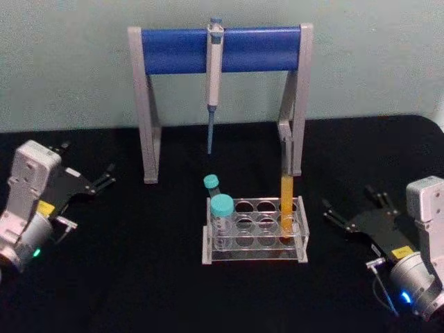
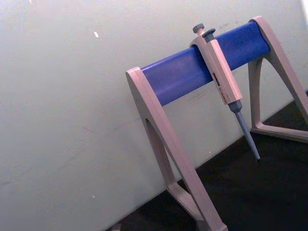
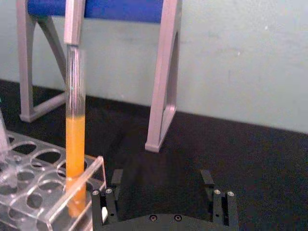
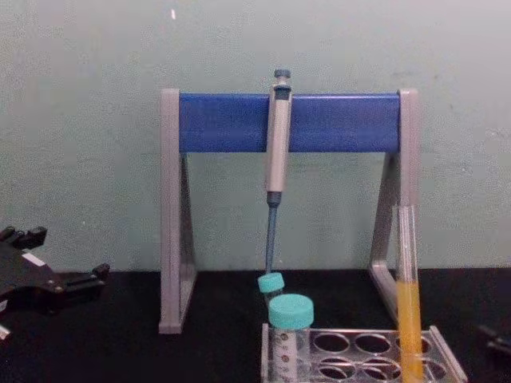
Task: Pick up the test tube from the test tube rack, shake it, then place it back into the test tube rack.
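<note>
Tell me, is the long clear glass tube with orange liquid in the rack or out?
In: the long clear glass tube stands upright in the clear plastic rack.

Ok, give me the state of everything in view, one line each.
test tube: upright in the rack's right end, uncapped, orange liquid in its lower half
test tube rack: flat on the table
teal-capped tubes: two, capped, in the rack's left end
pipette: hanging on the stand
left gripper: open, idle
right gripper: open, empty
</note>
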`<state>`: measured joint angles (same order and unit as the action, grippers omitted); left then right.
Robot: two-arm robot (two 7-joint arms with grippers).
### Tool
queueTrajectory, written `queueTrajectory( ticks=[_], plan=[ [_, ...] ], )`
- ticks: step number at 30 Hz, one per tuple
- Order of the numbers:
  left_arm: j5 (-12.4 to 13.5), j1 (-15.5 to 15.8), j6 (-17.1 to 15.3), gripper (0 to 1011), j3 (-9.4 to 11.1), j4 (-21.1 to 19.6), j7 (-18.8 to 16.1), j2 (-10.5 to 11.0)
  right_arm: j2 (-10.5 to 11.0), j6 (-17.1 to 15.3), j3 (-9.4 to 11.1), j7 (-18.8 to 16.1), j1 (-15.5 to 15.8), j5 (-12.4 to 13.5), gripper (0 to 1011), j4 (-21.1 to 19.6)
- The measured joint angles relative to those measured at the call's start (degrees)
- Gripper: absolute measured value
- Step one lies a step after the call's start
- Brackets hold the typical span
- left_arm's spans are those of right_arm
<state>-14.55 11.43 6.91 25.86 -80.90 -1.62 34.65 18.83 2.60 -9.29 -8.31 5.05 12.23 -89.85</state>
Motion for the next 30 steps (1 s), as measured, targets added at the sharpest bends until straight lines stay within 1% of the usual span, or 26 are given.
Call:
queueTrajectory(
  ticks=[6, 17, 30],
  plan=[
    [0.0, 0.0, 0.0, 1001, 0.0, 0.0, 0.0, 0.0, -0.83, -0.97, -0.25, -0.91, -0.58, -1.18, 1000, 1.87],
    [0.0, 0.0, 0.0, 1001, 0.0, 0.0, 0.0, 0.0, -2.15, -1.73, -0.22, -2.26, -1.17, -3.02, 1000, 3.83],
    [0.0, 0.0, 0.0, 1001, 0.0, 0.0, 0.0, 0.0, -2.04, -1.73, -0.23, -2.27, -1.14, -3.01, 1000, 3.72]
  ],
)
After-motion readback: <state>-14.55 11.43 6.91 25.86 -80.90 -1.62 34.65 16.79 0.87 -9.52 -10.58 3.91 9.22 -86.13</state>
